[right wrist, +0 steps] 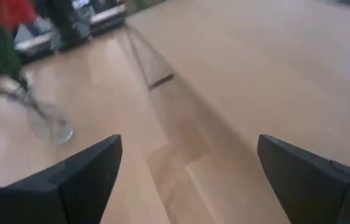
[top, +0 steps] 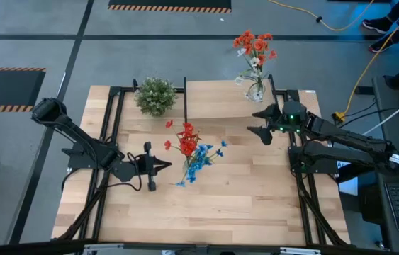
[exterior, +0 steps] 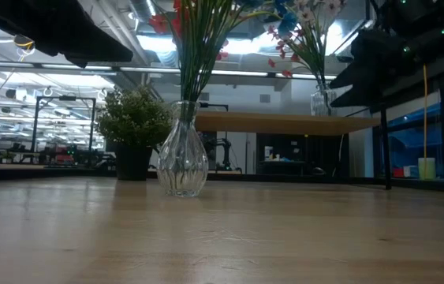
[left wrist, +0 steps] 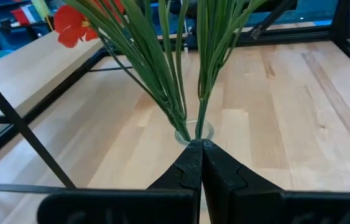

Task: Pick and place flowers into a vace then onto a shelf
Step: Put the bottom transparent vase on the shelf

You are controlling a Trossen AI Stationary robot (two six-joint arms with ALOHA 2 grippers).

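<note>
A clear glass vase stands on its base mid-table and holds red and blue flowers on green stems. My left gripper is shut, its tips short of the vase and higher than its rim, on the table's left side. My right gripper hangs open and empty over the table's right part, near the shelf. In its wrist view the vase shows at the left, beyond its open fingers. A second vase of red flowers stands on the shelf's far right. My left gripper's shut fingertips stand higher than the vase's rim and short of it, coming from the table's left. They do not touch the glass.
A bushy potted plant stands at the far left beside the shelf. The shelf's black legs rise from the tabletop. In the low view the shelf board spans the back right. Bare wood lies along the near edge.
</note>
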